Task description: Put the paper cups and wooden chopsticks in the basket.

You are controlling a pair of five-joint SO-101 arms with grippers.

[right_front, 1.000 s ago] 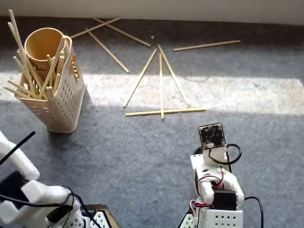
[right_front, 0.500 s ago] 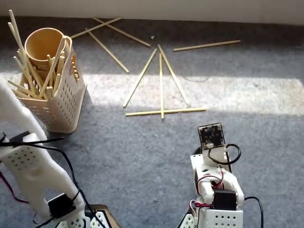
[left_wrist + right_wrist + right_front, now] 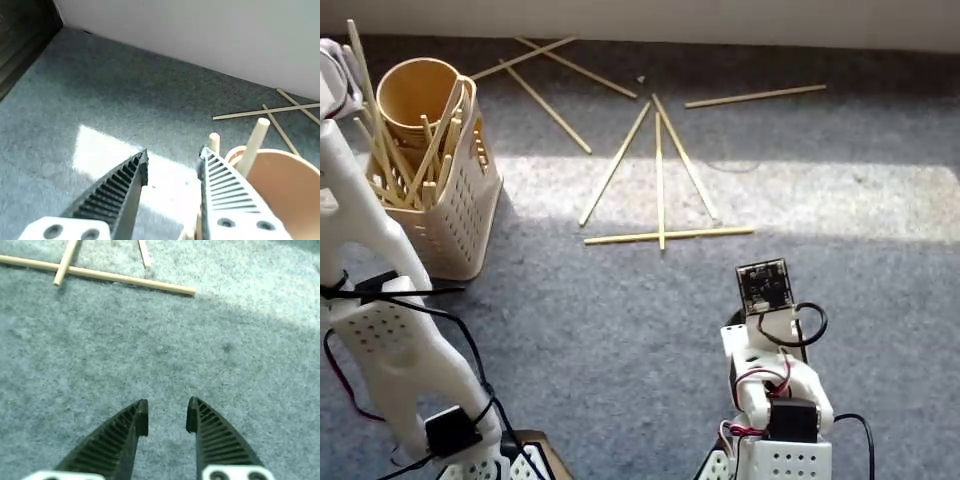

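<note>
Left wrist view: my empty, parted left fingers (image 3: pixel 135 175) beside pale wooden chopsticks (image 3: pixel 255 142); snagging may topple cream perforated basket (image 3: pixel 460 225)

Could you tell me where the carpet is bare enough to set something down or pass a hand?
Bare carpet lies between the basket, the crosswise chopstick and the right arm. Another patch lies on the right arm's side of the loose chopsticks. It is crowded among those crossed chopsticks and beside the basket, where the left arm stands.
</note>
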